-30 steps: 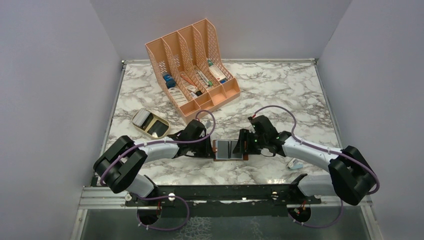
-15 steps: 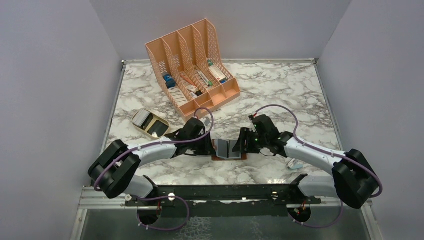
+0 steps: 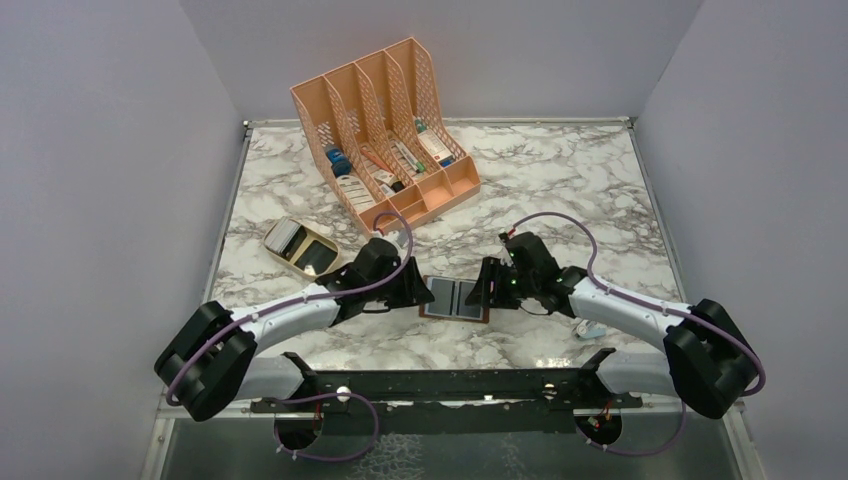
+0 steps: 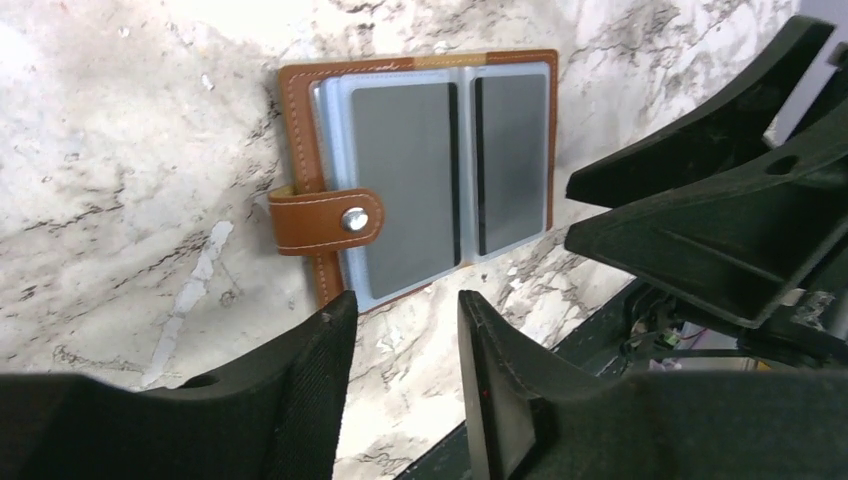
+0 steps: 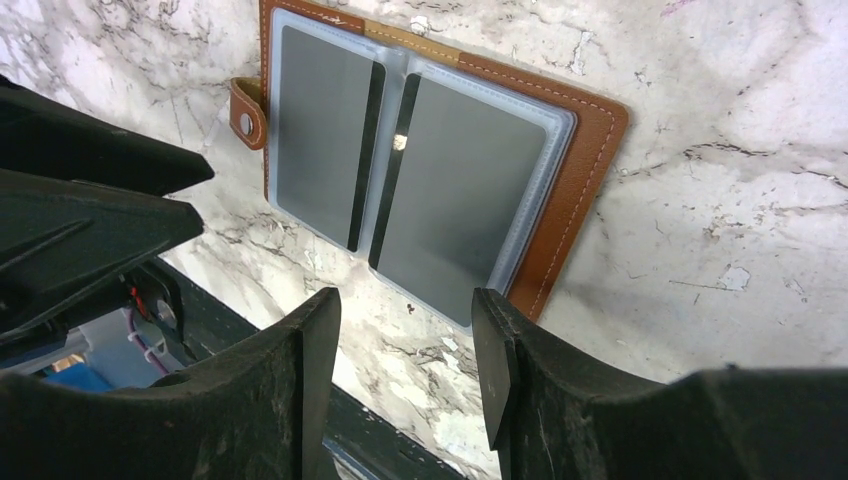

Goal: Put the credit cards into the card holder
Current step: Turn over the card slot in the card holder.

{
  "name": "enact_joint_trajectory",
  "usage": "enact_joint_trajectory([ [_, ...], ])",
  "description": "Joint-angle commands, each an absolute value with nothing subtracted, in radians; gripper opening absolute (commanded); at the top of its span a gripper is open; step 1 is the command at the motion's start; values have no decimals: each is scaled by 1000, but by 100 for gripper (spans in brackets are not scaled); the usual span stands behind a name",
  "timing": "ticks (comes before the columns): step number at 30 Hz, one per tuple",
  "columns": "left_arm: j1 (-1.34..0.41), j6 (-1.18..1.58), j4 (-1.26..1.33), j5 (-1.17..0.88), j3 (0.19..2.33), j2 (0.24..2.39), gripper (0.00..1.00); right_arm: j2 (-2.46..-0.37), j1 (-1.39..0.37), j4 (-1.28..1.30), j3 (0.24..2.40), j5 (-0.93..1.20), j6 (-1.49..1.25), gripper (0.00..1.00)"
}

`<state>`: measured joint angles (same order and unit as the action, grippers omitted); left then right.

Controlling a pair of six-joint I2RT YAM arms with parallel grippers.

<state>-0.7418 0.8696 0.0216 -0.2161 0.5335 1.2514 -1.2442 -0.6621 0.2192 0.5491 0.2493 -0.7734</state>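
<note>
- Top external view: the card holder [image 3: 455,298] now lies spread flat, inside up, by the middle of the worktop's [image 3: 560,180] near edge. Half a second ago it was tented up between the two grippers.
- The left gripper [image 3: 415,290] has risen and let go. Its jaws are spread with nothing between them, just beside the holder's left edge.
- The right gripper [image 3: 480,288] sits just off the holder's right edge, jaws also spread and empty.
- Left wrist view: the snap tab [image 4: 325,220] is undone at the holder's left edge. Clear sleeves [image 5: 400,150] hold dark grey panels [image 4: 405,185]; I cannot tell whether these are cards or liners.
- Judgement: the opening step looks finished, so the pockets are now reachable for loading cards. Neither gripper has a card yet.
- No brand or writing shows on the holder or its snap. The labels in the peach desk organizer [image 3: 385,130] at the far left are too small to read.
</note>
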Motion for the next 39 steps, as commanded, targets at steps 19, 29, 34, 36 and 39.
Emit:
enact_joint_trajectory([
  [19,-747,886,262,-280,450,1297,62,-1224,-669,208,554,239,-773,51],
  [29,-749,891,310,-332,468,1358,62,-1236,-669,195,556,256,-769,51],
  [34,-750,884,311,-344,469,1386,62,-1233,-669,201,562,255,-763,51],
  [36,-750,885,312,-344,468,1394,62,-1236,-669,198,564,260,-761,51],
  [39,-750,883,319,-345,467,1401,62,-1243,-669,202,568,259,-757,51],
])
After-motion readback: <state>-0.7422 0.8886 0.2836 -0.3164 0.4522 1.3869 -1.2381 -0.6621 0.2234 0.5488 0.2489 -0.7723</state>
